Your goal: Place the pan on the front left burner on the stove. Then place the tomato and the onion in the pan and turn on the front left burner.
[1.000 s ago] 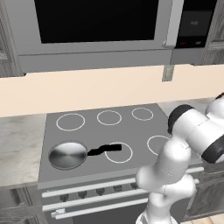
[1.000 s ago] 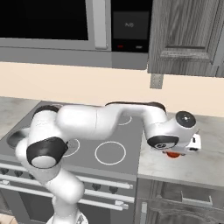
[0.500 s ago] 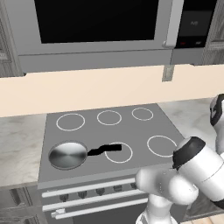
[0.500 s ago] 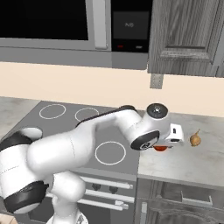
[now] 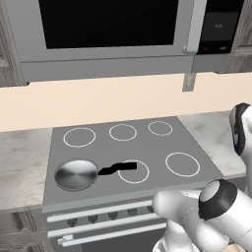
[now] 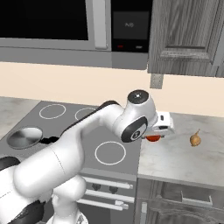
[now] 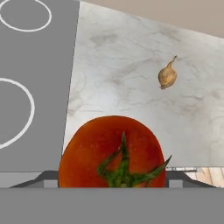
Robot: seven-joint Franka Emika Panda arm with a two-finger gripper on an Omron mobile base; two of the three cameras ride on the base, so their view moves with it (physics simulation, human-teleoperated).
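Note:
The steel pan (image 5: 76,174) sits on the front left burner of the grey stove (image 5: 152,147), covering that ring; its black handle (image 5: 117,169) reaches right. The pan (image 6: 25,137) also shows at the left of the right base view. My gripper (image 6: 155,135) hangs above the counter just right of the stove's edge, shut on the red tomato (image 6: 153,138). In the hand view the tomato (image 7: 113,151) is close up, stem facing the camera, well above the counter. The tan onion (image 6: 195,139) lies on the counter further right, also seen as the onion (image 7: 167,76).
A marble counter (image 6: 183,153) runs right of the stove. A microwave (image 5: 113,34) hangs above the cooktop and a dark wood cabinet (image 6: 188,30) above the counter. Knobs (image 5: 110,214) line the stove's front. The front middle ring (image 6: 110,153) lies left of the gripper.
The gripper has carried the tomato left and a little upward, from over the counter to the stove's right edge. The arm has folded lower. The onion and pan have not moved.

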